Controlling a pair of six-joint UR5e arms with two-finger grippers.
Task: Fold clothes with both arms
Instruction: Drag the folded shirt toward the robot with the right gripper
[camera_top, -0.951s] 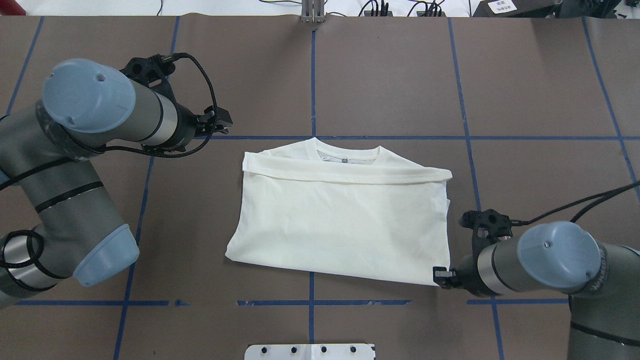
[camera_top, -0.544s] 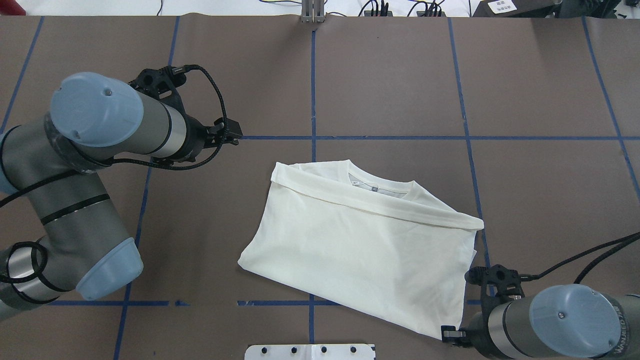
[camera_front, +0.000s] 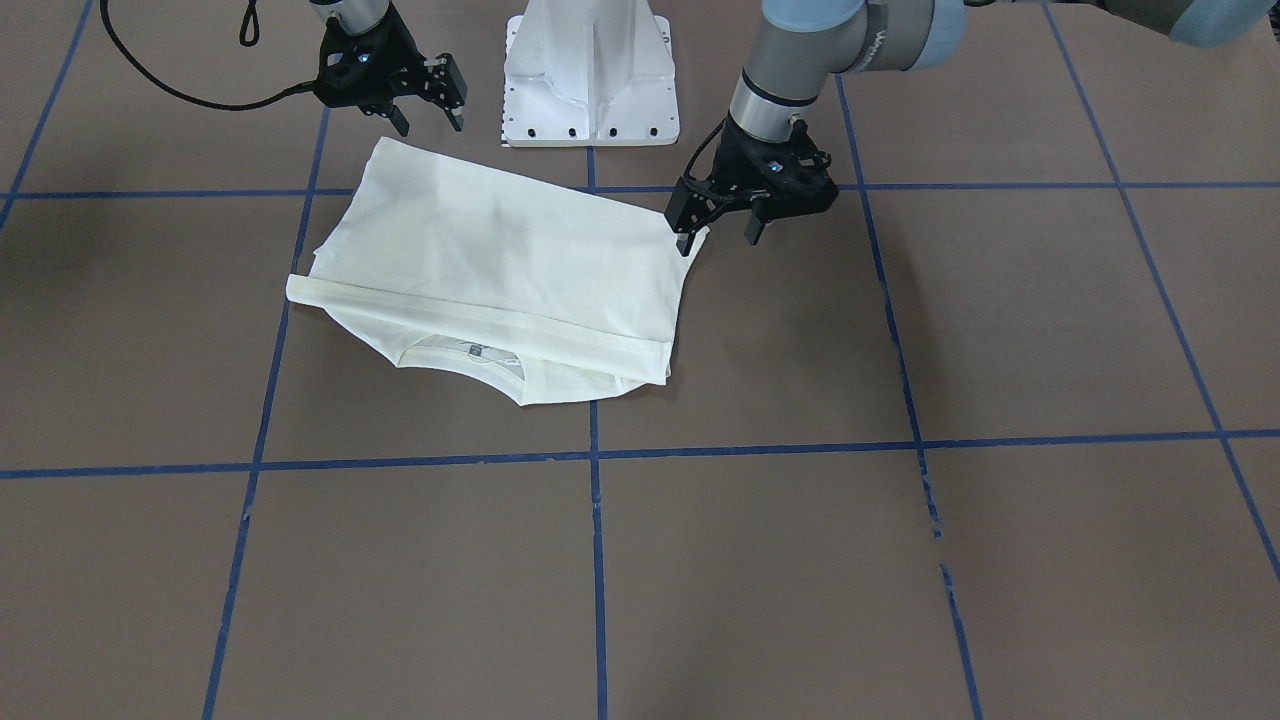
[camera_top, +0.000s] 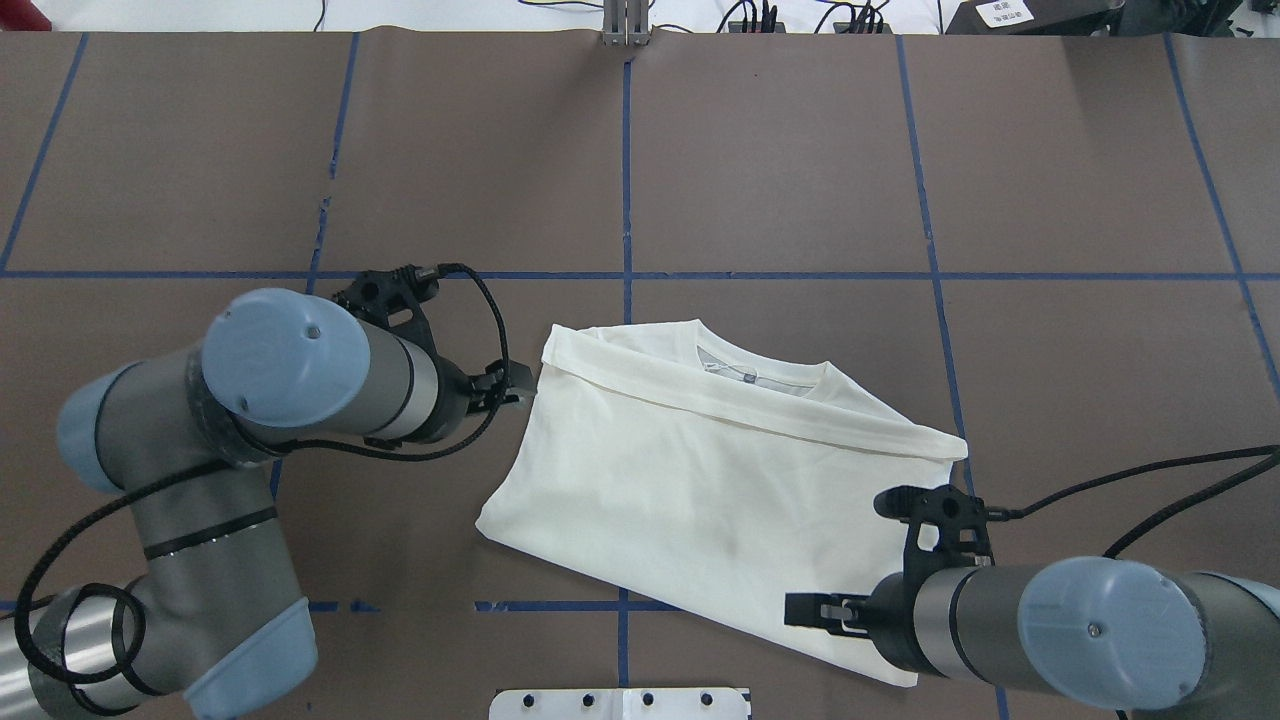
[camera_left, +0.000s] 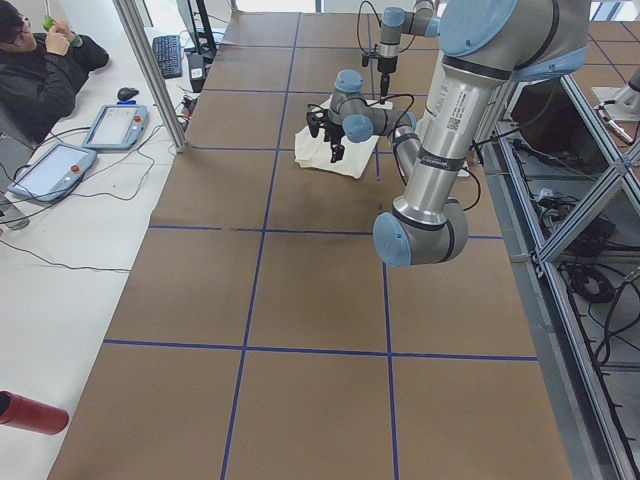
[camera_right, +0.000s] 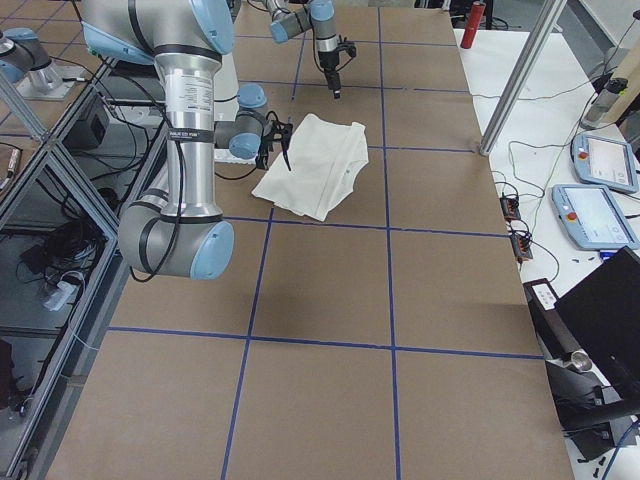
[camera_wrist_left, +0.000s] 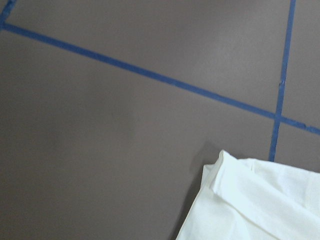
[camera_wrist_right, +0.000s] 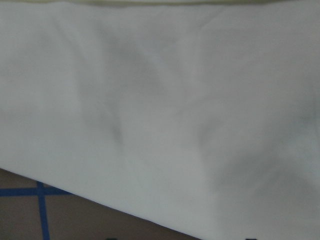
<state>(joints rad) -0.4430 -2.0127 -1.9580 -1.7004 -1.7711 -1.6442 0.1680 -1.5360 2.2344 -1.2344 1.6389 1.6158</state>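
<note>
Though seemingly empty — left gripper (camera_front: 717, 238), right gripper (camera_front: 430, 122), both agape — at one folded T-shirt (camera_front: 500, 260).

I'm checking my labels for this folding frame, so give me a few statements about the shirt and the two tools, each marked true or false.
1. The shirt lies folded with a plain cream side up; no print shows. True.
2. Its neckline is on the side nearest the robot's white base. False: the neckline is on the side away from the base.
3. The left tool and the right tool are both open. True.
4. The left tool holds a shirt corner lifted up. False: the shirt lies flat on the table, and that tool is open by the shirt's edge.
</note>
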